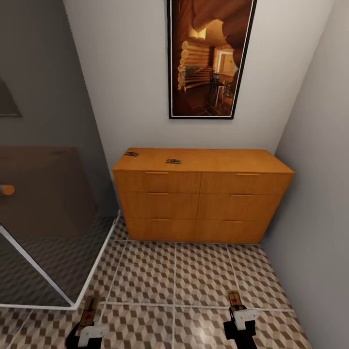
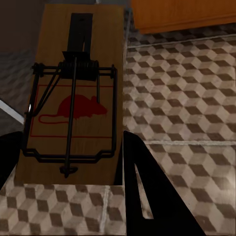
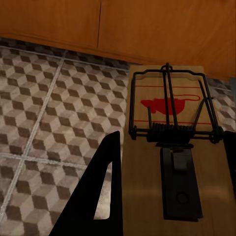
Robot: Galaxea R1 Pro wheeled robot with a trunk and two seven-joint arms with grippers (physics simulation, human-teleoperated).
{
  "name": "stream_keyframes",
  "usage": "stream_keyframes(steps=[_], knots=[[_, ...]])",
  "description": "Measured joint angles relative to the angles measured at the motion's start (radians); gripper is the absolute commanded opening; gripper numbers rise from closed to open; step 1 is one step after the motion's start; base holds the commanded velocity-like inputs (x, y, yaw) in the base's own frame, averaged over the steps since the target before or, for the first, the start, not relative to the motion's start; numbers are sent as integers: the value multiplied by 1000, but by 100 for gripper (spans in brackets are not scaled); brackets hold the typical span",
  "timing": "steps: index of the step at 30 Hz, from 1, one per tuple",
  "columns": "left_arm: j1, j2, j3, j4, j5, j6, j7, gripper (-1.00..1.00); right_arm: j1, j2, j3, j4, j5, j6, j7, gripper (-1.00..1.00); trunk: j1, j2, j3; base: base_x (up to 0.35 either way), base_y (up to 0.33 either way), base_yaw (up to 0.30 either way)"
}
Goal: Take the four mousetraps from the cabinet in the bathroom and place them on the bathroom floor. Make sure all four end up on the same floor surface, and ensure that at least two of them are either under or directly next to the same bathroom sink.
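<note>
The bathroom floor is laid in large square tiles printed with a brown-and-beige cube pattern, with pale grout lines between them. It runs up to the cabinet, a low, wide orange-brown sideboard with six drawer fronts and slim matching handles, standing against a white wall. A tall framed picture of a log-cabin interior hangs above it. A grey wall closes the room on the right; on the left a glass shower screen with a white base rail stands on the tiles.

Two mousetraps lie on the cabinet's top, one near its left back corner and another nearer the middle, well apart from each other.

The left hand is clamped on a third mousetrap, its black fingers along the board's sides, held above the tiles. The right hand is clamped on a fourth mousetrap in the same way, in front of the cabinet's base.

Each held board carries a dark wire spring bar and a printed red mouse silhouette inside a thin red outline. No lettering can be read.
</note>
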Motion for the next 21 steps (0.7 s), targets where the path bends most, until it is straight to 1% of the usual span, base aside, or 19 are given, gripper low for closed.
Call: stream_keyframes(steps=[11,15,21], knots=[[0,0,0,0,0,1,0,-100,0,0,0,0,0,0,0,-100,0,0,0,-297,0,248],[0,-1,0,0,-1,1,0,-100,0,0,0,0,0,0,0,-100,0,0,0,-92,0,253],[0,-1,0,0,-1,1,0,-100,0,0,0,0,0,0,0,-100,0,0,0,-18,0,266]])
